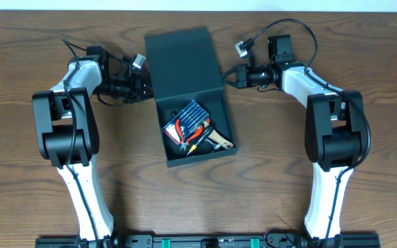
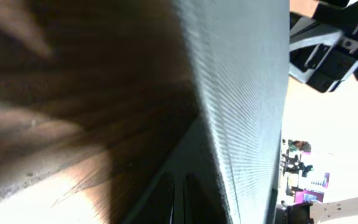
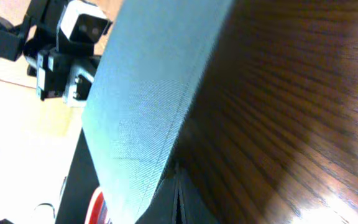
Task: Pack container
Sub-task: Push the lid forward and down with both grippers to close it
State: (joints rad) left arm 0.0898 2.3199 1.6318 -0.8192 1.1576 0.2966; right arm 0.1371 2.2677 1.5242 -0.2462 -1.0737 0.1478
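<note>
the box (image 1: 202, 157) sits mid-frame on the table (image 1: 274, 186), with its lid (image 1: 183, 60) folded open toward the top of the frame. in the base lie a blue case (image 1: 194, 112) and a heap of hand tools (image 1: 185, 134), one pale handle reaching toward the right wall. the left gripper (image 1: 143, 81) is at the lid's left edge and the right gripper (image 1: 229, 74) at its right edge, both close to the hinge line. each wrist view is filled by the lid's textured face seen edge-on and very near. both pairs of jaws are closed, but i cannot tell whether either is pinching the board.

the step in hand looks like folding the lid over, and several things could spoil it:

- if one arm lifts faster than the other, the card may twist and crease at the hinge.
- a sideways push could slide the light box across the wood instead of turning the flap.
- a thin edge is easy to lose, so the lid might drop back.
- the heaped tools may sit too high and keep the lid from closing flat.
</note>
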